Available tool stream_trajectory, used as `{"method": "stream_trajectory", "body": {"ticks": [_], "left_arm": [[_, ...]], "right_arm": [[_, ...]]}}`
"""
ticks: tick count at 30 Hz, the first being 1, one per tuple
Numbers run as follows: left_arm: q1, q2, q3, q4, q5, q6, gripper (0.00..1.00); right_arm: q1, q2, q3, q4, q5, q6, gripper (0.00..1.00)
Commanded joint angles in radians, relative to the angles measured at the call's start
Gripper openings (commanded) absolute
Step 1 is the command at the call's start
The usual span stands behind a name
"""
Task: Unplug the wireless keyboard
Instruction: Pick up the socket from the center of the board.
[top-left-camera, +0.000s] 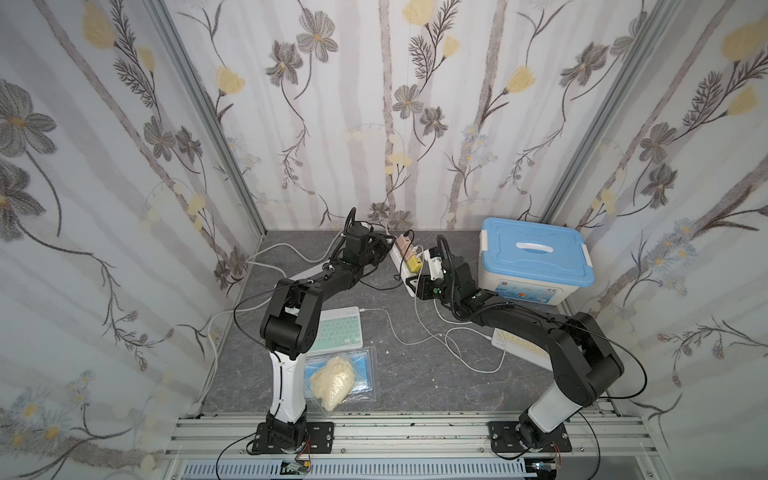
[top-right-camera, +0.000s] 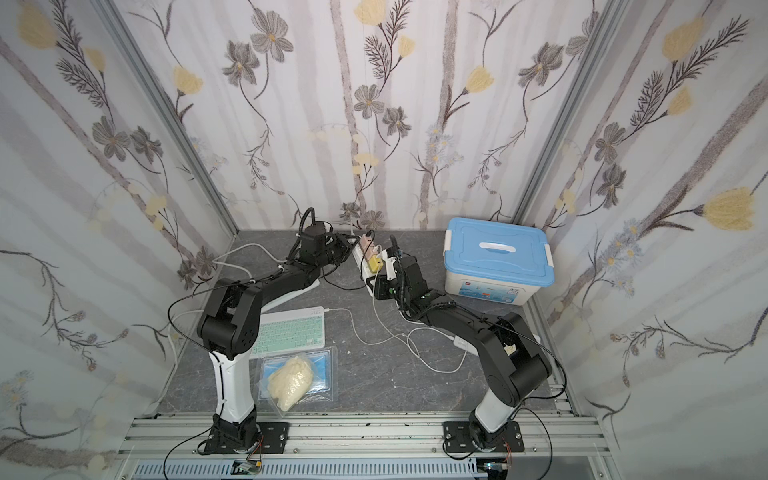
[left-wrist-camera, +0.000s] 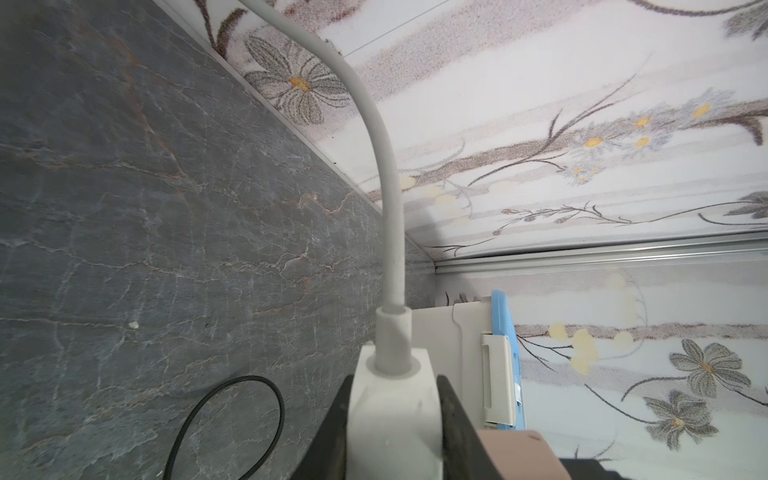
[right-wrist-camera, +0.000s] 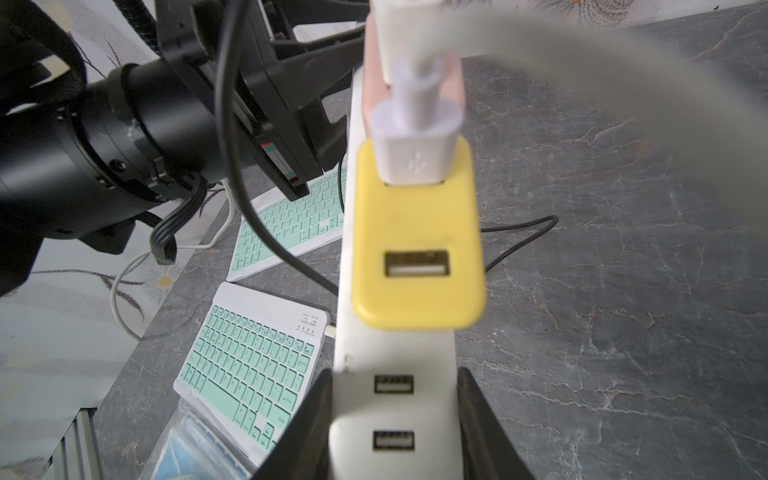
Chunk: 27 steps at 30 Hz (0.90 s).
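A plastic bag lies by the front edge of my desk. The mint keyboard sits just behind it, a white cable plugged into its corner. Near the back edge, my right tool is clamped on the USB end of the power strip and my left tool on its cord end. A white plug sits in the yellow charger.

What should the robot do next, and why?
Probably the right jaws should let go and shift to the white USB plug in the yellow adapter: both pairs clamp the power strip, so the left jaws can steady it alone.
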Motion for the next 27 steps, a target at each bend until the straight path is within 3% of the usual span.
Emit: {"method": "stream_trajectory", "body": {"ticks": [1, 10, 12, 21, 27], "left_arm": [[0.002, -0.024, 0.009, 0.106, 0.006, 0.03, 0.0], [0.004, -0.03, 0.044, 0.098, 0.04, 0.072, 0.0], [0.004, -0.035, 0.044, 0.096, 0.05, 0.092, 0.0], [0.005, -0.061, 0.092, 0.107, 0.065, 0.157, 0.0], [0.004, -0.068, 0.129, 0.082, 0.075, 0.179, 0.0]], "right_arm": [[-0.001, -0.019, -0.002, 0.023, 0.005, -0.031, 0.51], [-0.003, -0.171, -0.092, -0.059, 0.012, -0.105, 0.85], [-0.003, -0.204, -0.094, -0.104, 0.011, -0.129, 0.88], [-0.048, -0.384, -0.071, -0.361, -0.002, -0.207, 0.79], [-0.128, -0.428, -0.049, -0.531, 0.063, -0.202, 0.74]]}}
